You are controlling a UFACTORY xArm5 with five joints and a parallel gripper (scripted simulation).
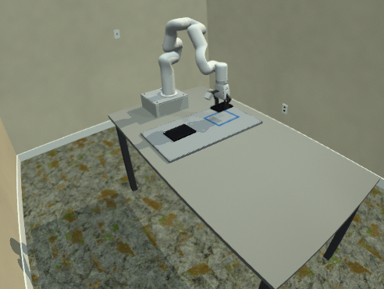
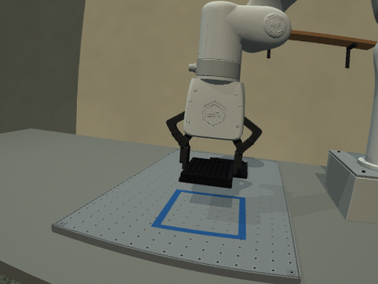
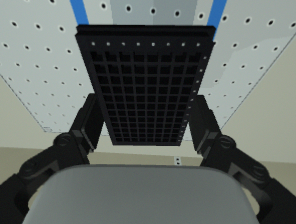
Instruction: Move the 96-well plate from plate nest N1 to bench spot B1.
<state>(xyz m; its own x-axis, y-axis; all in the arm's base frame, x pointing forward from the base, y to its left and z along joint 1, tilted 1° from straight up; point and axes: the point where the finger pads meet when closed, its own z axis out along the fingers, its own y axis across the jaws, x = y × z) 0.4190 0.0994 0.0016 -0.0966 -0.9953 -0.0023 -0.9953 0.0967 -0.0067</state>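
The black 96-well plate (image 2: 209,172) hangs level, wells up, a little above the grey perforated deck (image 2: 184,215). My gripper (image 2: 211,163) is shut on the plate, with one finger on each long side. The plate is just past the far edge of the blue taped outline B1 (image 2: 201,213), and its shadow falls inside the outline. In the wrist view the plate (image 3: 147,90) fills the middle between my fingers, with blue tape (image 3: 77,12) showing beyond its far end. The black plate nest N1 (image 1: 179,133) lies at the deck's other end, with nothing visible on it.
The arm's grey base box (image 1: 165,102) stands behind the deck. The deck's edge (image 2: 284,215) runs close to the right of the outline. A wall shelf (image 2: 330,38) hangs high behind the arm.
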